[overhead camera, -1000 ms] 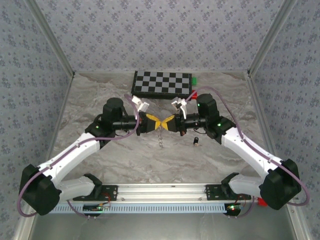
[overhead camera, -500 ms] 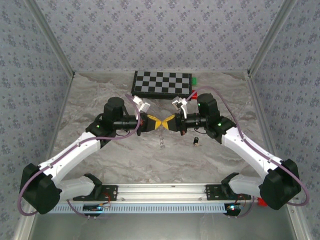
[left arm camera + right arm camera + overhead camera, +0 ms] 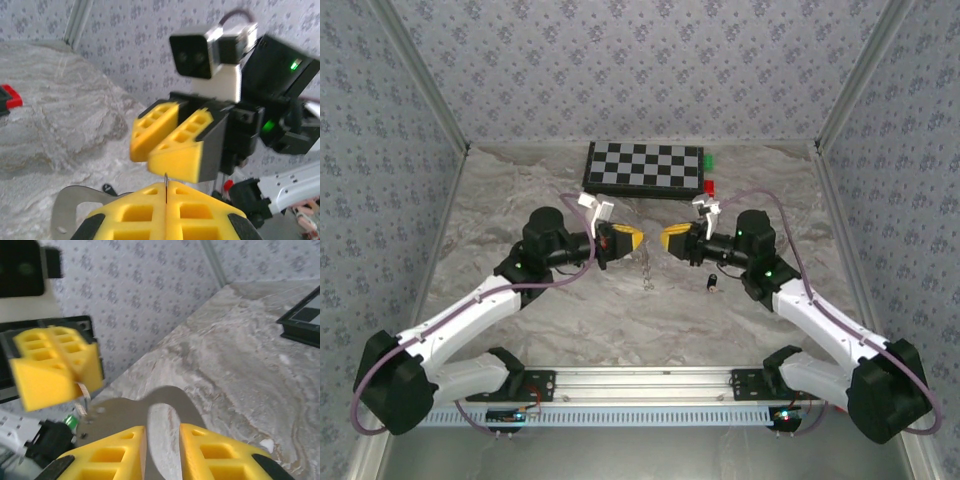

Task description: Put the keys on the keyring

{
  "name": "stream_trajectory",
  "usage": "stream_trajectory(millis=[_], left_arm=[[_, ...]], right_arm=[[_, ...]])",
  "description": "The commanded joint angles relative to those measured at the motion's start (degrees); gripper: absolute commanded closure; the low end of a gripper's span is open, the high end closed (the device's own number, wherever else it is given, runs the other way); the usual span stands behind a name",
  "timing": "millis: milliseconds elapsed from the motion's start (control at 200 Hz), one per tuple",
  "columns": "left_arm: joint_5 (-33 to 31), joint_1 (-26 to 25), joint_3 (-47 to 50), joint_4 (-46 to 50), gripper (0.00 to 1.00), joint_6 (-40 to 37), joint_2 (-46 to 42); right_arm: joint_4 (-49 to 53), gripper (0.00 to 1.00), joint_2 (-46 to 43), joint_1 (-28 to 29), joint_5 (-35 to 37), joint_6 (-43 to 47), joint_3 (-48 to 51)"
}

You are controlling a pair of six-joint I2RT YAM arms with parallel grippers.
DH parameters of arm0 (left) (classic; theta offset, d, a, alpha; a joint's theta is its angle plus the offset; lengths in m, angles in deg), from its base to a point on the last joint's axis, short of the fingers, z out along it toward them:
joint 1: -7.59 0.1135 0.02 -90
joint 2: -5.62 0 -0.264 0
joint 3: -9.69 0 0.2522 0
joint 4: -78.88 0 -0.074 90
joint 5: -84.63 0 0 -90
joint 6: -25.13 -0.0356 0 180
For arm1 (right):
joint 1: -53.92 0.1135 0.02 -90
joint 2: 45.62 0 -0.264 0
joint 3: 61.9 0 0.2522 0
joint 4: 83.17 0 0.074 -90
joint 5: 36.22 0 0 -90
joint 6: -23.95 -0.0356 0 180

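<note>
Keyring (image 3: 646, 268) hangs as a flat grey metal piece with small rings from the tip of my left pincer (image 3: 638, 239), which is clamped shut on its top edge. On the left wrist camera I can see a sliver of metal nipped between the yellow pads. I judge it is held this way so the keyring dangles free above the counter (image 3: 520, 200), with its lower end open for threading.

The key (image 3: 712, 283), a tiny black-headed thing, lies flat on the counter to the right of the keyring and near my right wrist, apart from the ring. As far as I can tell, nothing is on the ring yet.

My right pincer (image 3: 666, 240) faces the left one tip to tip with a gap between the two. Its jaws are parted with nothing in them, which I take to mean it is free to go down for the key.

The marble around the key is bare on every side, so a descent from above looks unobstructed. The key is so small, though, that the pads would likely have to close right at the surface.

The chessboard (image 3: 645, 168) sits against the far wall, with a red block (image 3: 710, 186) and a green block (image 3: 710, 160) at its right end, all well apart from the work. The side walls and the near rail stand well away from both arms.
</note>
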Motion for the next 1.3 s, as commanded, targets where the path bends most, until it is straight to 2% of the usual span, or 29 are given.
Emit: stream_trajectory(millis=[0,155,385,635,1075,1294], left_arm=[[-5.24,-1.27,1.03,-9.78,1.0,3.61,-1.71],[-8.41,-2.92,2.09,-13.51,1.0,5.16,-1.31],[-11.33,-3.84,3.7,-17.04,1.0,7.17,-1.22],[-14.6,-5.18,4.9,-19.38,1.0,8.04,-1.49],[-14.61,-5.41,4.71,-19.11,1.0,7.68,-1.39],[-13.97,-5.53,4.61,-19.21,1.0,7.7,-0.78]], right_arm=[[-9.9,0.76,-0.25,0.18,1.97,-4.88,1.21],[-15.87,0.77,1.06,2.11,-0.01,-7.5,1.99],[-25.99,0.82,1.45,3.69,4.08,-12.9,5.34],[-39.03,0.8,4.73,3.96,4.87,-20.05,8.38],[-40.76,0.76,8.19,6.11,3.02,-20.81,6.11],[-41.6,0.8,9.38,6.7,2.19,-21.12,5.21]])
